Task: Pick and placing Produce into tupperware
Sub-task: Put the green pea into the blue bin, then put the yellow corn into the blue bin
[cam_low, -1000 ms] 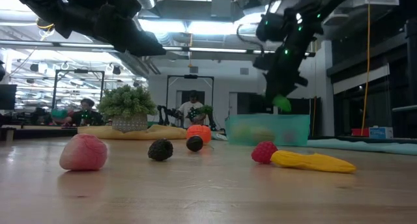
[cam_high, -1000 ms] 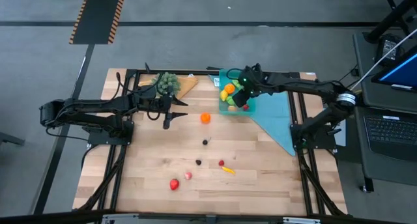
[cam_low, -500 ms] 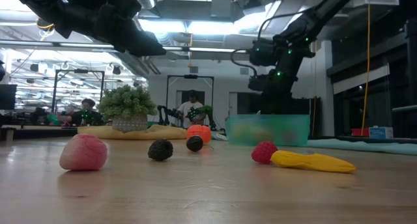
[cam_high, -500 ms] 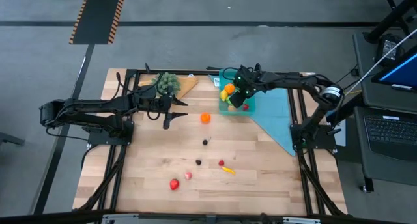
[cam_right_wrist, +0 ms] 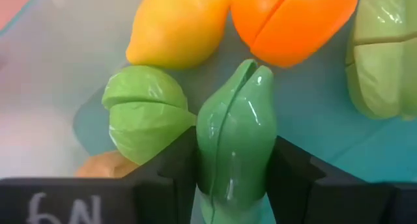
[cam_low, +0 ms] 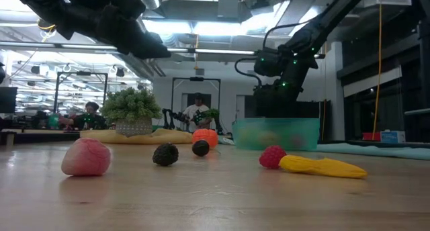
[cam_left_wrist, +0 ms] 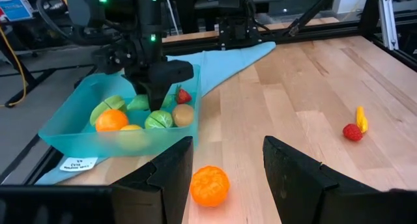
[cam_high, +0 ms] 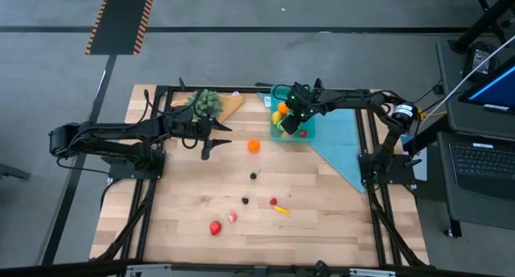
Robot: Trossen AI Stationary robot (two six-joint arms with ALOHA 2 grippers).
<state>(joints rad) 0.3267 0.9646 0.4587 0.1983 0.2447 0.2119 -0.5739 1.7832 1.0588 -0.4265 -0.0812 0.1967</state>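
While the right gripper (cam_right_wrist: 229,185) sits down inside the teal box (cam_high: 278,134) at the table's far side, its fingers pinch a green pear-shaped piece (cam_right_wrist: 236,136) between them. Piece is upright between the pads, touching a round green piece (cam_right_wrist: 144,110) beside it. Yellow lemon (cam_right_wrist: 177,25), orange piece (cam_right_wrist: 293,19) and a pale green piece (cam_right_wrist: 384,55) lie just past it in the same box. Left wrist view also shows a small red piece (cam_left_wrist: 184,95) and a tan one (cam_left_wrist: 183,114) in the box.

Left gripper (cam_left_wrist: 225,168) hovers over the table near the plant (cam_high: 207,102), fingers spread, holding nothing. An orange (cam_left_wrist: 209,185) lies on the wood between them, just outside the box.

Loose on the table: red berry (cam_left_wrist: 352,132) touching a yellow piece (cam_left_wrist: 360,118), pink piece (cam_low: 86,157), two dark ones (cam_low: 165,154).
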